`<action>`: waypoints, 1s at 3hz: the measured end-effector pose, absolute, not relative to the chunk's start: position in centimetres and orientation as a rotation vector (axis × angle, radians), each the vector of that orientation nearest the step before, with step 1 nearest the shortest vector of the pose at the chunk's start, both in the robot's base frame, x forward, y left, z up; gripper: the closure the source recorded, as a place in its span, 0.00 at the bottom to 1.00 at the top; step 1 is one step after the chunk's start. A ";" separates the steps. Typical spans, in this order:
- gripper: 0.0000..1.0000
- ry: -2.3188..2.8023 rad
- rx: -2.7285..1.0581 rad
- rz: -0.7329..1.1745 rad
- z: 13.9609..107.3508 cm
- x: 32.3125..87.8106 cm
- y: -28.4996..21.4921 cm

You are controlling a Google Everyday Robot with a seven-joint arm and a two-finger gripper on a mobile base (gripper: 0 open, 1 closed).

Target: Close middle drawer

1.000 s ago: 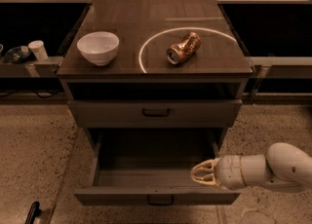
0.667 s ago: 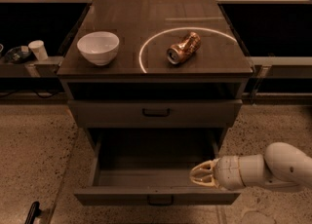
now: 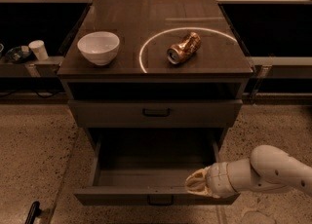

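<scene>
Here we see the middle drawer point(image 3: 146, 172) pulled well out of the cabinet point(image 3: 161, 13), below the closed upper drawer point(image 3: 112, 113). The gripper point(image 3: 197, 185) sits at its front right corner, against the front panel's top edge; it is closed. The pale arm point(image 3: 265, 172) reaches in low from the right, nearly level.

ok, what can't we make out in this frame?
Camera view only.
Anything beneath the pulled-out middle drawer: hidden by it.
End effector, at that drawer's front right corner: contact with the front is covered by its own body.
Arm: cut off by the right edge.
Can label: too small.
</scene>
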State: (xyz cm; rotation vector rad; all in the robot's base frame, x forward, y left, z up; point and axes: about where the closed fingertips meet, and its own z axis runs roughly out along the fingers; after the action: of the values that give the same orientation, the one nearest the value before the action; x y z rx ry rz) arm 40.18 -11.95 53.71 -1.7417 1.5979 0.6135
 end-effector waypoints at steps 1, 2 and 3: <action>1.00 1.640 -1.781 0.603 51.7 39.5 -12.0; 1.00 1.718 -1.831 0.557 47.4 38.2 -12.9; 1.00 1.762 -1.850 0.518 44.6 37.7 -13.8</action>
State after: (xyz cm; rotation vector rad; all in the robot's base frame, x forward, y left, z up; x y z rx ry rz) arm 37.68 -13.78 44.64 -1.8496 1.7621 0.5182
